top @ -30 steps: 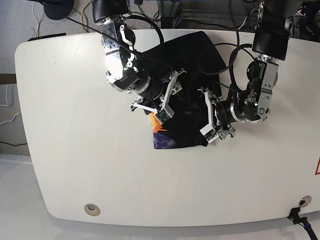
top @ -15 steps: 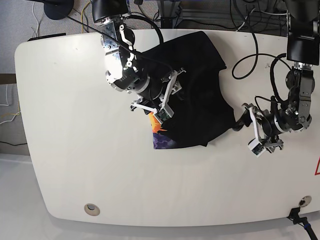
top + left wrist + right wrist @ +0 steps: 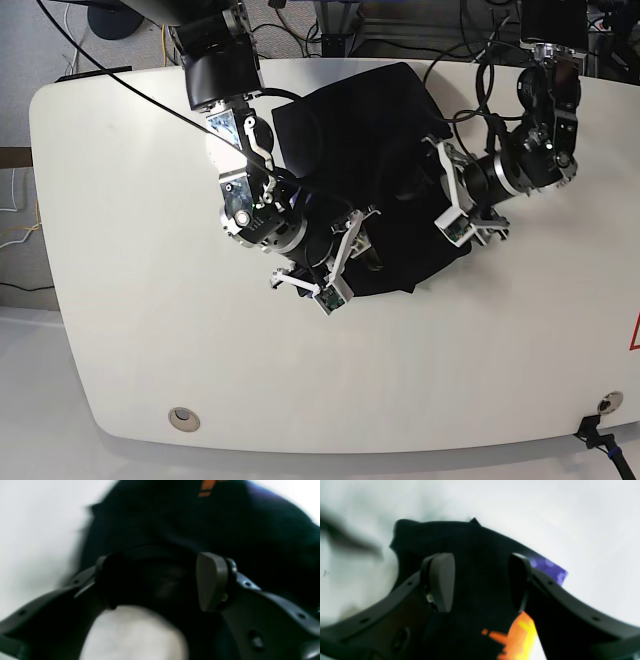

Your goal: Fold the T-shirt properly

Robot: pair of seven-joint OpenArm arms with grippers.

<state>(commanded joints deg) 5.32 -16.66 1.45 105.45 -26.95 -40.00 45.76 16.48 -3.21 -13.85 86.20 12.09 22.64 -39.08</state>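
The T-shirt (image 3: 385,150) lies as a dark, uneven bundle on the far middle part of the white table (image 3: 130,300), between the 2 arms, so the folding looks only partly done: some cloth is already doubled over itself, but the outline is still irregular and no neat rectangle shows, and I judge that flattening and at least 1 more fold are left. The right gripper (image 3: 480,582) is over the near edge of the bundle with its 2 pads spread; black cloth fills the space between them, but the pads are not pressed on it (whether they touch it I cannot tell). The left gripper (image 3: 160,582) is at the other side of the bundle, also with its pads parted, over black cloth and a patch of white table. The cloth is soft, matte and black, with loose rounded folds; in the right wrist view a purple printed corner (image 3: 548,568) and an orange-yellow graphic (image 3: 522,632) show. The table is smooth, hard and glossy, with rounded corners.
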